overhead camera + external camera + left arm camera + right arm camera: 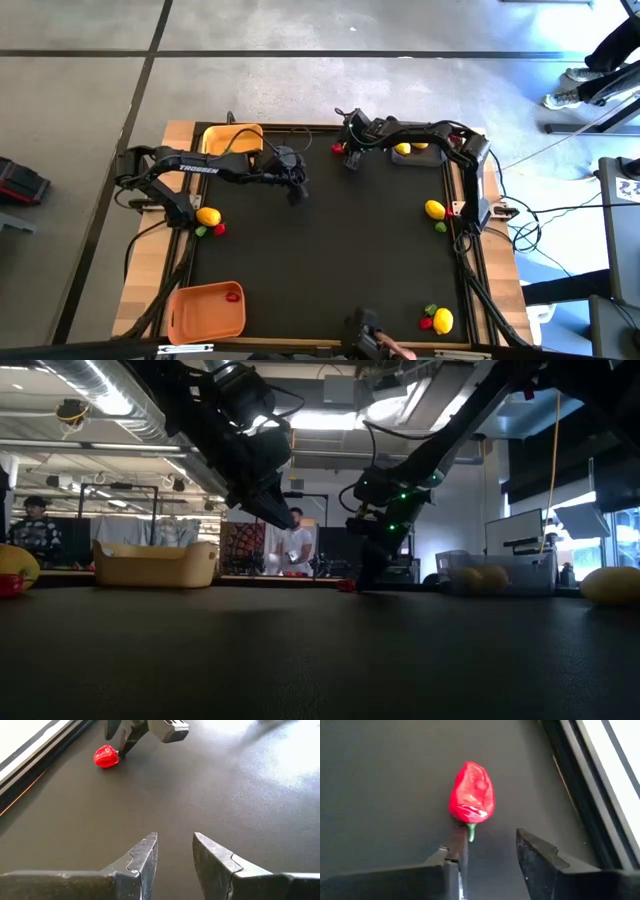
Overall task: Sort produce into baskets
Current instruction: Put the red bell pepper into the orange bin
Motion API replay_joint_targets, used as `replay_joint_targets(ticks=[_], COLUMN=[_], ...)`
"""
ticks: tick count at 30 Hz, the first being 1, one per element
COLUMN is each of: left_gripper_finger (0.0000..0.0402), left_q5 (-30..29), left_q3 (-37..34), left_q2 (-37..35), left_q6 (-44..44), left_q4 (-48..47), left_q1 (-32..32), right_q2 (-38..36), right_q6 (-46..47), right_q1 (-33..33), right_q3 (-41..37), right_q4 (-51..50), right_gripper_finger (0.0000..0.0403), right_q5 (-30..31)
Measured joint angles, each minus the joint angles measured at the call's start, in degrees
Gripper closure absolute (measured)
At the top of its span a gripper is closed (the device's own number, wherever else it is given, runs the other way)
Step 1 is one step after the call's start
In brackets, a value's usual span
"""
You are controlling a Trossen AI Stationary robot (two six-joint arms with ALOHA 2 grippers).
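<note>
The right gripper [490,852], jaws narrowly parted (holding nothing), sits beside the red pepper [472,793] near the bench's far edge.

Lighting, low view: ceiling strip lights [110,398] glare white overhead; the arms read as near silhouettes against them, and the table [320,660] lies dim.

High view: even daylight, with a bright patch on the floor [560,60] off the table's far right corner.

Left wrist view: a pale sheen washes the mat beyond the red pepper [106,756].

Right wrist view: the red pepper is sharp (stem included), over a soft, short shadow; the near fingers [537,855] are slightly blurred.
</note>
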Motion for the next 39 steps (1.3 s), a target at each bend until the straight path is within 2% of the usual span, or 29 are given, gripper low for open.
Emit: replay_joint_targets(ticks=[6, 16, 29, 39], left_gripper_finger=[0.0282, 0.0282, 0.0282, 0.0282], left_q5=[0.0, -0.1, -0.2, -0.2], left_q3=[0.0, 0.0, 0.0, 0.0], left_q2=[0.0, 0.0, 0.0, 0.0], left_q6=[0.1, 0.2, 0.3, 0.1], left_q4=[0.0, 0.0, 0.0, 0.0], left_q1=[0.0, 0.0, 0.0, 0.0], right_q2=[0.2, 1.1, 0.4, -5.3], right_q6=[-0.5, -8.6, -9.1, -9.3], right_q1=[0.0, 0.0, 1.8, 5.2], right_q3=[0.0, 0.0, -0.1, -0.1], right_q4=[1.5, 2.3, 2.3, 0.4], right_gripper_finger=[0.0318, 0.0398, 0.0403, 0.0403], right_q5=[-2.1, -4.1, -3.0, -2.0])
